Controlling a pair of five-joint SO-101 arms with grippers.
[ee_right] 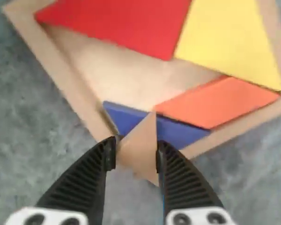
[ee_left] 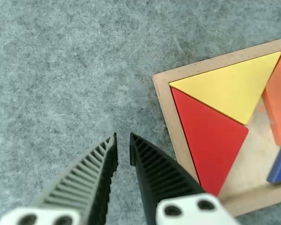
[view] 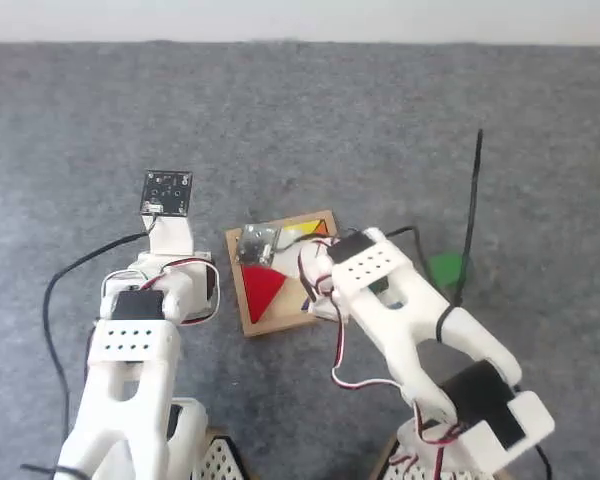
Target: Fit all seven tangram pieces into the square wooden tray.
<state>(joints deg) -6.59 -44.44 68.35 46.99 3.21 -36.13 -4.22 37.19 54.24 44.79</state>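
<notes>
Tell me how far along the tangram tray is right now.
Done: the red triangle, yellow triangle, orange piece and blue piece lie in the tray. In hand: the right gripper holds a tan triangle at the tray's rim beside the blue piece. Remaining: seating it, then two more pieces, among them the green piece lying on the carpet. The left gripper is empty beside the tray.

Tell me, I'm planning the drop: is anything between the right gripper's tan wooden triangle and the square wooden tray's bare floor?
Yes: the blue wooden piece, just inside the tray rim, lies between the tan wooden triangle and the bare floor.
</notes>
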